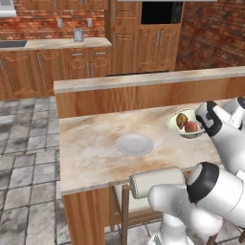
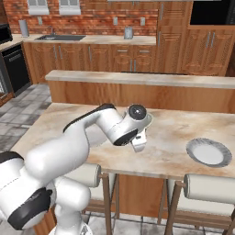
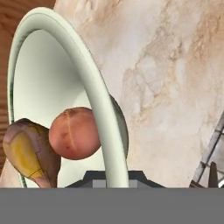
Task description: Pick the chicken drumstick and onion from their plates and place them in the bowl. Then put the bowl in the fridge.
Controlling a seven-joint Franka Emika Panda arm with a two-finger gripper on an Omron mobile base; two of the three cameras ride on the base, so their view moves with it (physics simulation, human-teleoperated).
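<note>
Two foods already sit in the bowl (image 3: pixel 103 109): the onion (image 3: pixel 73 133) and the chicken drumstick (image 3: pixel 28 153) lie side by side, touching, at the lower left of the hand view. In the left base view the bowl rests on the table (image 1: pixel 91 143) at the right of the frame, with both foods inside and the arm's wrist just beside it. The end effector (image 3: pixel 111 177) is pinched tight on the bowl's rim, which runs right down between its dark tips at the bottom middle of the hand view. One plate (image 1: pixel 135 143) lies bare near the middle of the table in the left base view, and the other plate (image 2: pixel 209 152) lies at the right of the right base view. So I think only the trip to the fridge is left, and I cannot see the fridge in these pictures. Lots could go wrong from here. The hold is on one thin edge only, so the bowl may tip when it goes up, and then the round onion could roll out. The rim looks smooth, so it might slip from the tips if the arm swings fast. A quick turn could shake the drumstick out too. The raised ledge (image 1: pixel 143 81) behind the table and the chair (image 1: pixel 158 184) below the table's front edge are close by, so a bump there could knock the bowl loose. Going slow and keeping the bowl flat would help.
</note>
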